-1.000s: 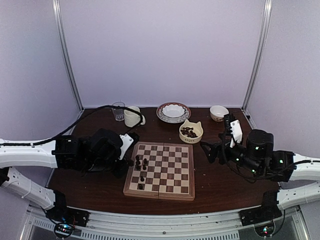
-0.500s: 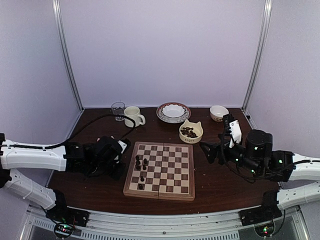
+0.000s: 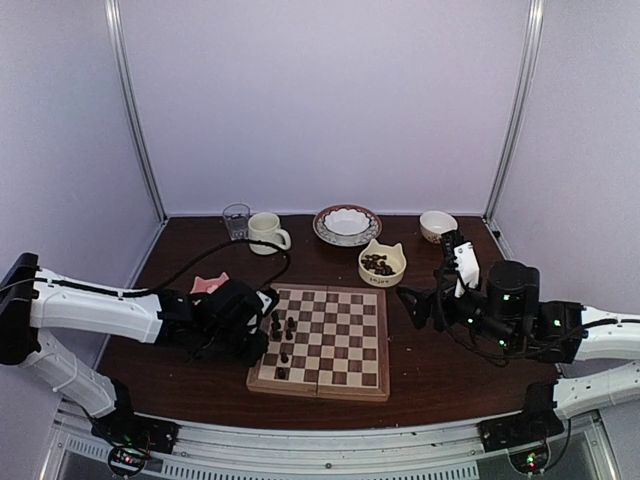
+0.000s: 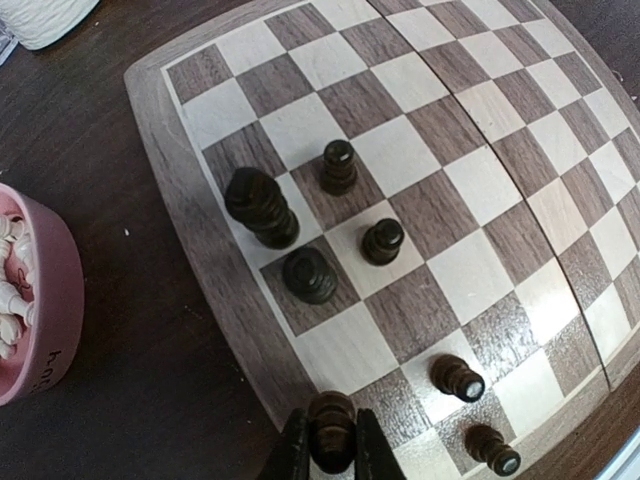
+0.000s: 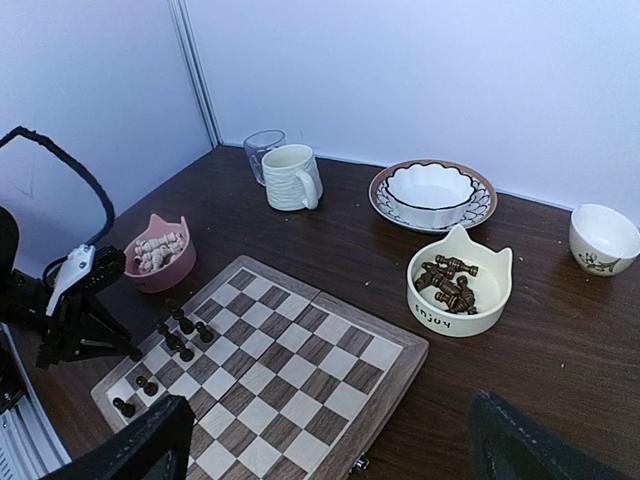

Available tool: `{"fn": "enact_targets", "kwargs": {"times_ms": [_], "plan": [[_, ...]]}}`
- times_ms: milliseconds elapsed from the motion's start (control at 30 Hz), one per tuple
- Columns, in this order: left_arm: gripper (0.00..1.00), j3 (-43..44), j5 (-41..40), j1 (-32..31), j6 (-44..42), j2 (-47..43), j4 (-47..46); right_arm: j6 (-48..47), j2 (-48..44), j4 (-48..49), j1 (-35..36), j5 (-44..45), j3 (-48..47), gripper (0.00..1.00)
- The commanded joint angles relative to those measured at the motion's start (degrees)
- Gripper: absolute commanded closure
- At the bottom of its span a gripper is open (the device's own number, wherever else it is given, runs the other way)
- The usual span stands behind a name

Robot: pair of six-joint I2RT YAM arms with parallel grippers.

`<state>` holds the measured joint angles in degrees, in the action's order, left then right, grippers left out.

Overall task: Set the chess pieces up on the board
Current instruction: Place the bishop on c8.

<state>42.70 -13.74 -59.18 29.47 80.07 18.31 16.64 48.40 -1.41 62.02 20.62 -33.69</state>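
Left gripper (image 4: 332,452) pinches a dark chess piece (image 4: 331,415) over the board (image 4: 450,190); right gripper (image 5: 335,455) gapes wide.

2 white-shelled arms (image 3: 90,310), black wrists, black left gripper (image 4: 332,450), looping black cable (image 5: 70,160), green lights (image 3: 513,297).

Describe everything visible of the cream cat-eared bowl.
The cream cat-eared bowl looks like glossy ceramic: round, with two pointed ears on its far rim and dark lettering on its near wall. It stands upright on the dark wooden table, just beyond the chessboard at its far right corner, holding a loose heap of dark brown chess pieces. No gripper touches it.
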Motion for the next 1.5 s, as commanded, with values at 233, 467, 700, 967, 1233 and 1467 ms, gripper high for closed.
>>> {"fn": "enact_targets", "kwargs": {"times_ms": [233, 467, 700, 967, 1233, 1467], "plan": [[0.89, 3.9, 1.8, 1.1, -1.3, 4.7, -4.1, -0.1, -1.1, 1.2, 0.2, 0.4, 0.2, 0.01], [0.89, 5.0, 2.5, 1.3, -1.6, 6.6, -4.2, 0.0, -1.4, 1.2, 0.2, 0.2, 0.2, 0.02], [0.87, 5.7, 2.7, 1.3, -1.7, 7.2, -3.7, -0.1, -1.5, 1.2, 0.3, -0.2, 0.2, 0.02], [0.76, 5.5, 2.6, 1.3, -1.7, 6.8, -2.8, -0.1, -1.3, 1.2, 0.2, -0.6, 0.2, 0.02], [0.72, 5.6, 1.9, 1.3, -1.6, 6.3, -1.9, -0.1, -1.4, 1.2, 0.2, -0.8, 0.2, 0.02], [0.71, 6.5, 0.6, 1.3, -1.1, 3.9, 1.6, -0.3, -1.1, 2.5, 0.3, -0.6, 0.3, 0.02]]}}
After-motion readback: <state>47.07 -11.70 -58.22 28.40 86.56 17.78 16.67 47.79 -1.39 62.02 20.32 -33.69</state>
